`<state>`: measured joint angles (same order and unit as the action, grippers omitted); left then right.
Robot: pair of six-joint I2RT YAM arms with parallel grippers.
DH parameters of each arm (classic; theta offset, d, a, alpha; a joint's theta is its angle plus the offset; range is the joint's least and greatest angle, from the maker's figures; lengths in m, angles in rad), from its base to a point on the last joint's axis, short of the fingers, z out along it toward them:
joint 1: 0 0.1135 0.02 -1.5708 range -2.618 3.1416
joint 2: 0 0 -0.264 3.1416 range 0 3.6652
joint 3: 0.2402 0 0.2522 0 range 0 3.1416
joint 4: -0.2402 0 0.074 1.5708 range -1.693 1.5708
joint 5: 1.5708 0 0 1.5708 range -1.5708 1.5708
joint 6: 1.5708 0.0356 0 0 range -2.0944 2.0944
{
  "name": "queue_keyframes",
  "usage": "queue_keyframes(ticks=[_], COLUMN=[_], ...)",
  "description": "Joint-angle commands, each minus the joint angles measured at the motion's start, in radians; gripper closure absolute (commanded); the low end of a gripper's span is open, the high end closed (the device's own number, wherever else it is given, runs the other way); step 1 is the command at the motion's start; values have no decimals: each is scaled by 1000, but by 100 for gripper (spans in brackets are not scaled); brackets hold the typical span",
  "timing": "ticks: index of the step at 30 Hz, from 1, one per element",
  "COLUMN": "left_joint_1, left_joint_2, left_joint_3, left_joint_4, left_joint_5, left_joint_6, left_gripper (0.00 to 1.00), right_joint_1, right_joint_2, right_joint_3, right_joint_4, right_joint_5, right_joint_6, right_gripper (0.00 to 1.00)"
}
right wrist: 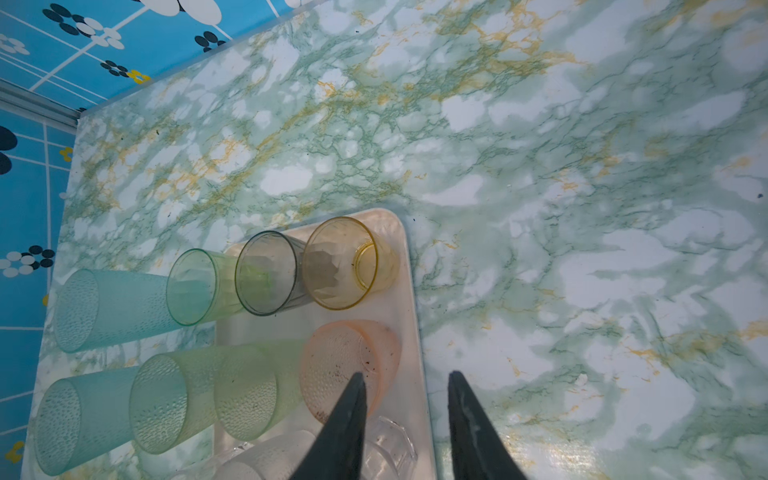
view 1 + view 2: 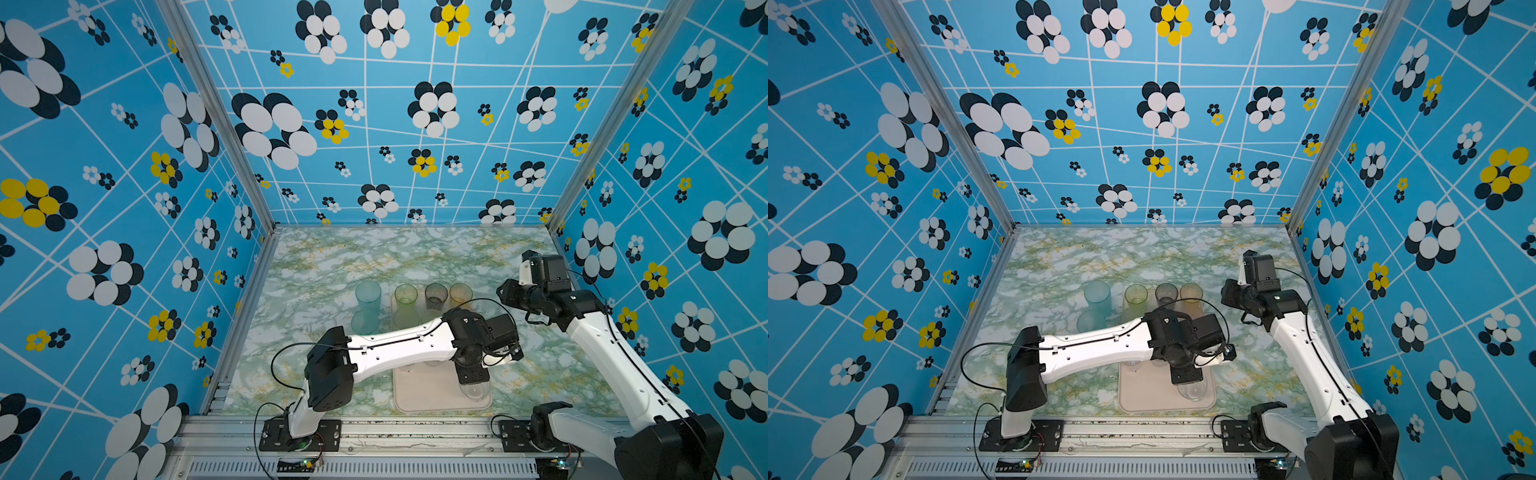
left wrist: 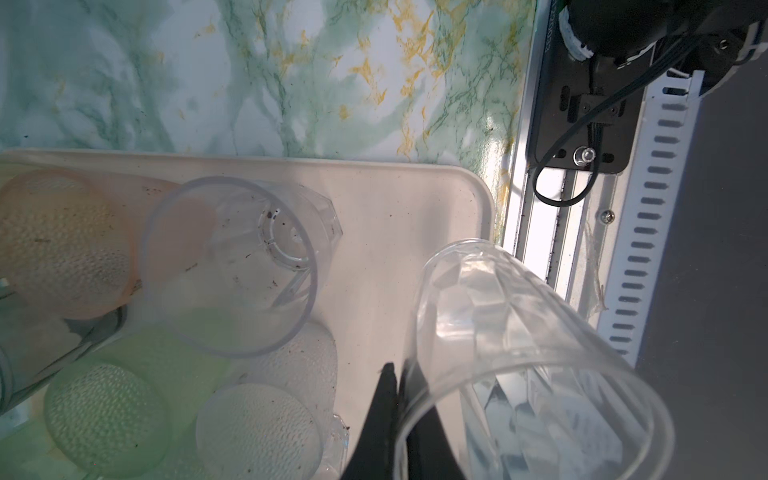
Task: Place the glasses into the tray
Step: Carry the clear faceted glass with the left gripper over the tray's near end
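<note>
My left gripper [image 3: 398, 370] is shut on the rim of a clear faceted glass [image 3: 519, 353], one finger inside it and one outside. It holds that glass [image 2: 473, 388] tilted over the near right corner of the cream tray [image 2: 432, 392]. Green [image 1: 199, 286], grey [image 1: 270, 278] and amber [image 1: 345, 262] glasses stand in the tray's far row. A pink one [image 1: 349, 365], pale green ones [image 1: 253, 395] and clear ones [image 3: 232, 266] stand in front of them. Two teal tumblers [image 1: 112, 307] stand on the table left of the tray. My right gripper [image 1: 405, 376] hangs open and empty above the tray's right edge.
The green marble tabletop [image 2: 332, 266] is bounded by patterned blue walls on three sides. An aluminium rail [image 2: 395, 428] with both arm bases runs along the front edge, close to the tray's near rim. My left forearm [image 2: 399, 345] lies across the tray's middle.
</note>
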<state>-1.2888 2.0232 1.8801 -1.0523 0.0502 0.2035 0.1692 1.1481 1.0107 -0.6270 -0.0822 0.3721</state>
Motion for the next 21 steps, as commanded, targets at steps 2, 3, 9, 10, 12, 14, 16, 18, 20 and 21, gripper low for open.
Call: queue_keyframes(ticks=[2, 3, 9, 10, 12, 14, 16, 18, 20, 21], left_joint_1=[-13, -13, -16, -16, -15, -15, -15, -15, -15, -14], left_joint_2=[60, 70, 143, 153, 172, 192, 214, 229, 237, 239], left_joint_3=[84, 93, 148, 155, 166, 178, 195, 204, 209, 211], left_joint_4=[-72, -74, -100, -100, -97, -97, -103, -106, -107, -106], left_joint_5=[-28, -31, -52, -57, -68, -71, -74, -67, -64, -62], left_joint_6=[39, 38, 46, 48, 50, 54, 57, 59, 59, 59], left_gripper=[94, 94, 94, 94, 94, 94, 94, 94, 94, 94], right_joint_1=[-8, -8, -15, -14, -14, -16, -19, -22, -24, -25], right_joint_2=[-18, -19, -21, -20, -20, -20, -19, -19, -19, -19], right_joint_3=[11, 9, 0, -1, -6, -9, -14, -17, -19, -20], right_joint_4=[4, 4, 10, 13, 16, 18, 19, 19, 21, 22], right_joint_5=[-12, -12, -13, -13, -14, -16, -16, -18, -19, -20], right_joint_6=[-8, -10, -16, -16, -18, -21, -24, -26, -28, -28], right_gripper=[65, 65, 65, 65, 65, 65, 65, 65, 65, 65])
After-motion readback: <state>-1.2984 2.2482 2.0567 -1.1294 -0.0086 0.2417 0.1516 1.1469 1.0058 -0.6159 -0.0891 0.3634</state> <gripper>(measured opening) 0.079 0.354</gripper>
